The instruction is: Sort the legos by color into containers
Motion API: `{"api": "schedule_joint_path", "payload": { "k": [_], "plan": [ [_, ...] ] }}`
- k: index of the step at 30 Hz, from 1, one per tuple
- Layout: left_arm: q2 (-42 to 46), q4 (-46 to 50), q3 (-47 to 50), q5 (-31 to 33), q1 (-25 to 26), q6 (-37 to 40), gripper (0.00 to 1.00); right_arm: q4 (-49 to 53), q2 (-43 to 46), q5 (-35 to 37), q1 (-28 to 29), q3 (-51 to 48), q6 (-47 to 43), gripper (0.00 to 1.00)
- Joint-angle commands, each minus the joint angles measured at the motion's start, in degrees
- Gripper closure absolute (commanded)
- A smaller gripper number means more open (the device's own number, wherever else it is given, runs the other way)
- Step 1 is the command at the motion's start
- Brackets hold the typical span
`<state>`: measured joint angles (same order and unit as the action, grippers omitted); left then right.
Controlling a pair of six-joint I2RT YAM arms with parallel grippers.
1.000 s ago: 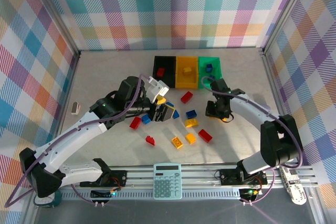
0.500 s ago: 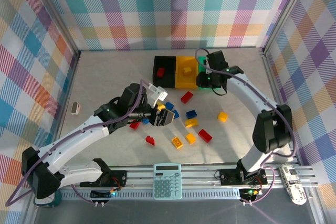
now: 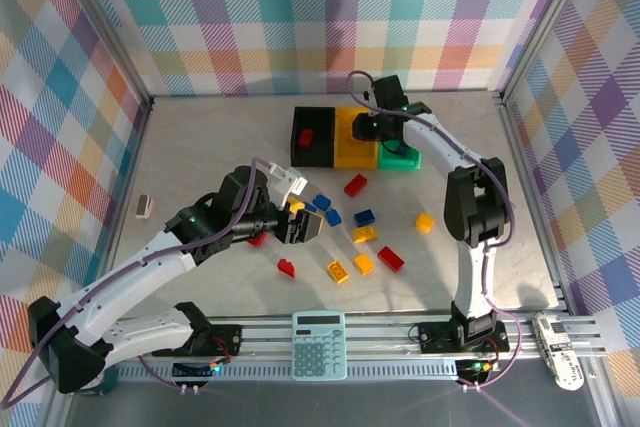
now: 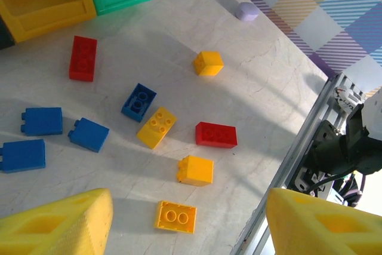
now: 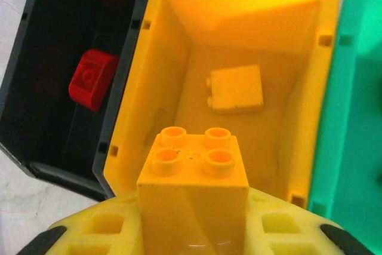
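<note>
My right gripper is shut on a yellow lego, studs up, and hovers over the near end of the yellow container, where another yellow lego lies. The black container holds a red lego; the green container is to the right. From above, that gripper is over the yellow container. My left gripper is open above the table, with a yellow lego lying below its gap. Several red, blue and yellow legos are scattered mid-table.
A pale lilac lump lies on the table to the right of the bins. A teal calculator rests on the near rail. A small white object lies by the left wall. A lone yellow brick sits at mid-right.
My right gripper, shut all along, swung from the mid-right of the table back past the green bin to above the yellow bin. My left gripper drifted slightly left and nearer, still open.
</note>
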<state>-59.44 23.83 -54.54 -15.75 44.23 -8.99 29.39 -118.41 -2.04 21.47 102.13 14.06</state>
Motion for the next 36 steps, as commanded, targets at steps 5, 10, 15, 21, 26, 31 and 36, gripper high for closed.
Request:
{"api": "schedule_joint_path", "payload": {
  "k": [5,10,15,21,26,31,36],
  "plan": [
    [0.05,2.25,0.67,1.91,0.71,-0.41,0.32,4.55,-5.46,-1.3,0.47,10.12,-1.01,0.55],
    [0.07,2.53,0.73,2.44,0.62,-0.4,0.32,5.84,-4.74,-1.0,0.49,11.16,-1.54,0.44],
    [-0.02,3.06,0.78,3.33,0.63,-0.42,0.32,6.31,-1.43,-0.15,0.45,8.77,-2.11,0.44],
    [-0.22,3.74,1.24,4.56,0.72,-0.98,0.32,3.5,7.09,-2.44,0.5,-2.26,-3.8,0.44],
    [-2.12,4.21,1.62,4.87,0.94,-2.76,0.33,-1.36,19.51,-5.35,0.5,-17.75,-6.61,0.44],
    [-4.67,6.91,1.5,9.74,3.48,-5.38,0.33,-2.57,33.51,-5.25,0.58,-32.73,-4.43,0.42],
    [-9.25,7.88,0.97,15.95,9.82,-9.17,0.33,-1.53,47.49,-5.2,1.95,-45.58,-1.09,0.41]
  ]
}}
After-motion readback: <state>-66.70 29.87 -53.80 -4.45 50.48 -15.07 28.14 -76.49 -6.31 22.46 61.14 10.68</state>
